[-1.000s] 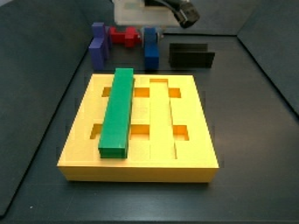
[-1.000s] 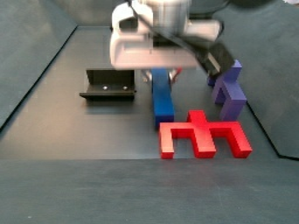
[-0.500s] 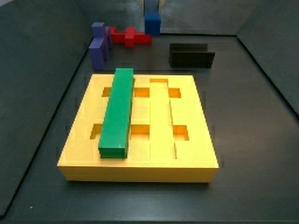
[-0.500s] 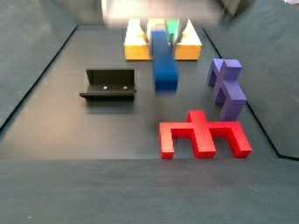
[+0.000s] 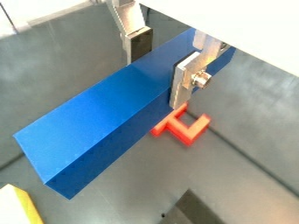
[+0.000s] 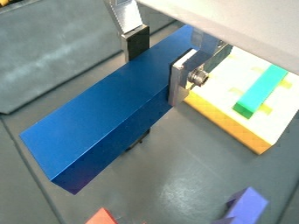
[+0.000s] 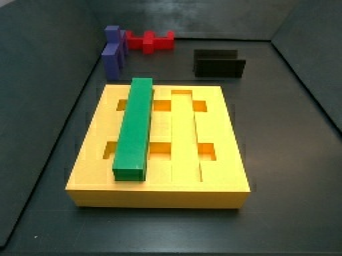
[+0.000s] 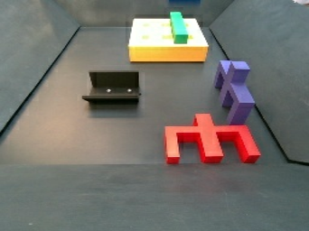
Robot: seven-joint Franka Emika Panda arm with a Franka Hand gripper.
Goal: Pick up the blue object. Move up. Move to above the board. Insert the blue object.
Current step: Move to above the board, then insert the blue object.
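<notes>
The parallel-jaw gripper (image 5: 162, 59) is clamping the long saturated blue bar (image 5: 111, 122) high above the floor. It should carry it level toward the grooved yellow board (image 6: 239, 114).

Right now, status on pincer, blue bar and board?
Pincer shut on blue object, lifted, seen clearly only in wrist views. Board carries green bar; neighbouring grooves open. Nothing visibly blocking.

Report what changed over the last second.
The hand, shut on the blue object, lifted it off the floor and out of one side view and nearly out of the other; only the wrist views show them clearly now. The board, green bar, red piece and fixture stayed put.
</notes>
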